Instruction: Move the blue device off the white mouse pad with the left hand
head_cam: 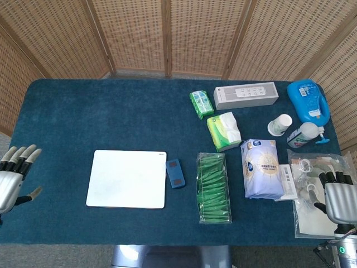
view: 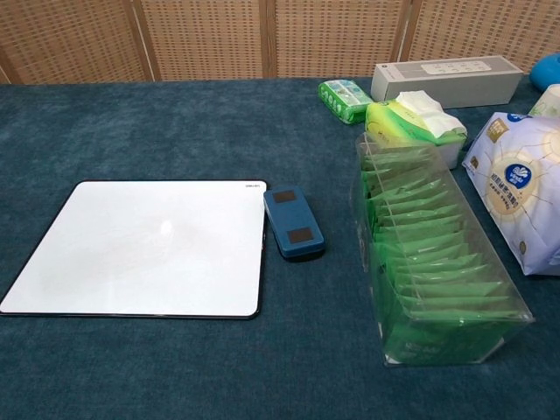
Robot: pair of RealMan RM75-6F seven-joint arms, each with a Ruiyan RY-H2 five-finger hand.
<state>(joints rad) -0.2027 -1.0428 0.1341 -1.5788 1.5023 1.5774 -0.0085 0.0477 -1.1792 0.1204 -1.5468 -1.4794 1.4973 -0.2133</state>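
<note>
Entry, task item: blue device (head_cam: 175, 173), small flat slab with two dark patches on top. It lies on the table cloth just beside the right edge of the white mouse pad (head_cam: 127, 179), at the pad's 3 o'clock. In the chest view the device seems to touch or slightly overlap the pad's edge near the upper right corner; I cannot tell which. I judge it off the pad, or all but off.

Entry, left hand (head_cam: 12, 180): at the far left edge of the head view, at 9 o'clock from the pad and well apart from it. Fingers are straight and spread, thumb out; it holds nothing. Not seen in the chest view.

Entry, right hand (head_cam: 337, 198): at the lower right corner of the head view, over a clear bag of small parts (head_cam: 321, 195). Only its back and the dark finger tops show; I cannot tell how far the fingers are curled or whether they hold anything.

Entry, bystanders: clear box of green packets (head_cam: 214, 187) just beside the device at its 3 o'clock.

Entry, step in hand: I read the task as at its close, with my left hand clear and still drawing away. If the device does sit on the pad's rim, my next move would be a light nudge toward 3 o'clock, short, since the box of packets leaves little room.
</note>
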